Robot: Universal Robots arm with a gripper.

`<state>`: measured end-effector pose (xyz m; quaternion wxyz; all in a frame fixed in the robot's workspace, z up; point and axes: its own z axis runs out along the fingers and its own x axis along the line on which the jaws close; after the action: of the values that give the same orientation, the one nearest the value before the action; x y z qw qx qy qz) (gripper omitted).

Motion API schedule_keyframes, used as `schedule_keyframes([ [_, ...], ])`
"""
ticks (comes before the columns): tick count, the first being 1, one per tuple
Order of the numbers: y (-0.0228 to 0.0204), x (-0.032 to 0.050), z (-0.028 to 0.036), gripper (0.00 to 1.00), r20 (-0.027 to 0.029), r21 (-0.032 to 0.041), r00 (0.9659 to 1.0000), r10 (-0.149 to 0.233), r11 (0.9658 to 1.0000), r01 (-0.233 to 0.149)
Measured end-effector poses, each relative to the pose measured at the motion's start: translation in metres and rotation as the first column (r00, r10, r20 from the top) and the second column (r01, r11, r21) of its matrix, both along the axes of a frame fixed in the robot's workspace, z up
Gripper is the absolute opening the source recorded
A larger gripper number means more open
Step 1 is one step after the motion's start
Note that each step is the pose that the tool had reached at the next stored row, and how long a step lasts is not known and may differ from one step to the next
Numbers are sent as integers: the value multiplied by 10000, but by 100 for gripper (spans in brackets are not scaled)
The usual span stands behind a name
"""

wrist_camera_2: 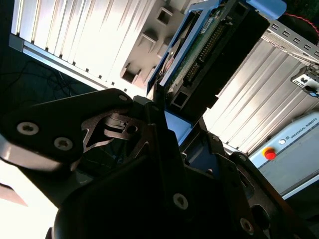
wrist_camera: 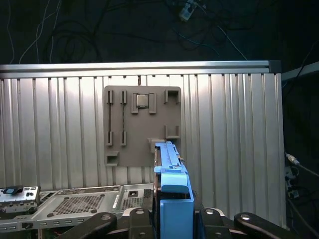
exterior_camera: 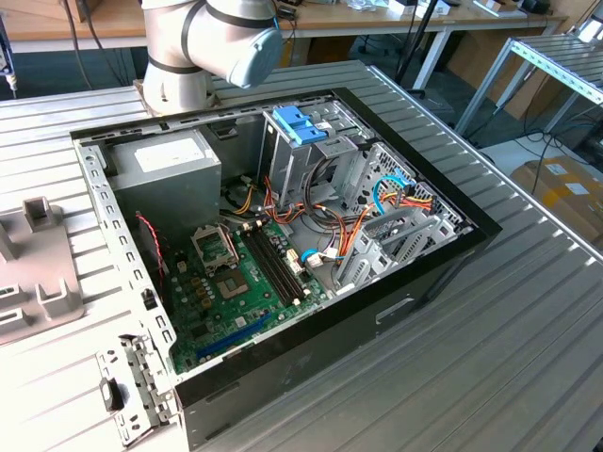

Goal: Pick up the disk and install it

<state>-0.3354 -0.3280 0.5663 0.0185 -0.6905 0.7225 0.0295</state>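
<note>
One ribbed metal table [exterior_camera: 509, 358] carries everything. On it lies an open black computer case [exterior_camera: 396, 306], side panel off, with a green motherboard [exterior_camera: 226, 282] on its floor. Inside the case a grey power-supply box [exterior_camera: 165, 165] sits at the exterior view's left and a metal cage [exterior_camera: 300, 127] with light-blue handles at the back. The arm [exterior_camera: 217, 38] rises behind the case. A grey fixture plate [exterior_camera: 38, 273] lies flat on the table, off the case's side.

The disk [wrist_camera: 172, 184] is up off the table, clamped in the gripper [wrist_camera: 174, 216]. The jaws are closed narrow on the disk's two flat faces. In the first wrist view it stands on edge, thin side to the camera, with a blue rail along that edge. Its long axis appears to run straight out from the gripper toward the fixture plate [wrist_camera: 142, 124] beyond. In the second wrist view the disk [wrist_camera_2: 197, 52] shows its green circuit-board face and a black connector block, slanting away from the gripper [wrist_camera_2: 182, 124].
</note>
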Motion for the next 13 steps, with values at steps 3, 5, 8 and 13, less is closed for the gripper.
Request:
schedule_keyframes([
  [3,-14,10,-1,37,0,0,10000,0,10000,0],
  [5,-21,16,-2,37,-1,0,10000,0,10000,0],
  [8,-32,25,-3,37,-1,0,10000,0,10000,0],
  [13,-51,40,-4,37,-1,0,10000,0,10000,0],
])
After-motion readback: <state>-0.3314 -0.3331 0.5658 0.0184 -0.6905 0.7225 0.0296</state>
